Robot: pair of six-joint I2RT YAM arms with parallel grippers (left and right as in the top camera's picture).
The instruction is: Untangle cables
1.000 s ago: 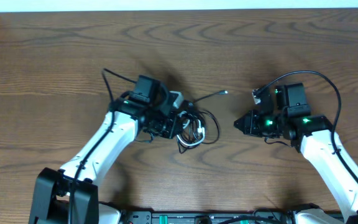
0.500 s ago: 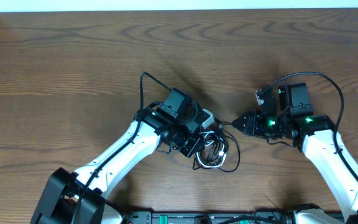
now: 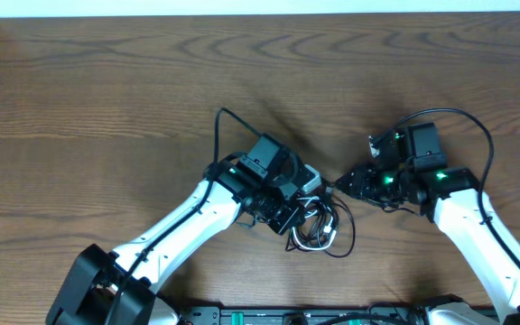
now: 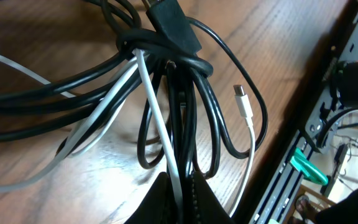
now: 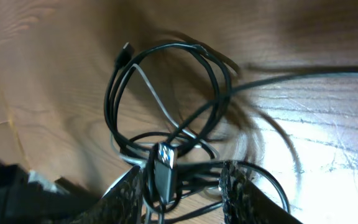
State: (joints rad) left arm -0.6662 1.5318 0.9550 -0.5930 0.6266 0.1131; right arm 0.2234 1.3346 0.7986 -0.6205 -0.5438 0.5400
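Where the dark wood-grain bench (image 3: 106, 90) shows its middle in the overhead view, the tangle of thin black cables and one white cable (image 3: 321, 233) lies just toward 5 o'clock of centre, loops spilling to 6 o'clock. The white left arm (image 3: 179, 226) comes in from 7 o'clock, the white right arm (image 3: 477, 235) from 5 o'clock.

In its wrist view the left pincer (image 4: 179, 186) is fully closed at 6 o'clock, pinching the white cable (image 4: 157, 118) plus several black strands (tips tight together, no gap). Above the pinch the black strands bunch into a knot-like wrap, and a chunky black plug (image 4: 173, 28) sits on it at 12 o'clock. The white cable's small silver-tipped plug (image 4: 242, 98) sits free at 2 o'clock, apart from the wrap.

Overhead, the right pincer (image 5: 184, 180) is at 1 o'clock of the tangle, tips pointing to 9 o'clock, near the left pincer. Its jaws stand partly apart, straddling a black connector with a silvery face (image 5: 162, 163). The connector is closer to the 9 o'clock finger (image 5: 132, 190); contact cannot be told (blurred there). Beyond it black loops rise to 12 o'clock, with a tiny plug end (image 5: 124, 51) at 11 o'clock and one black strand (image 5: 316, 74) running out to 3 o'clock over the bench.
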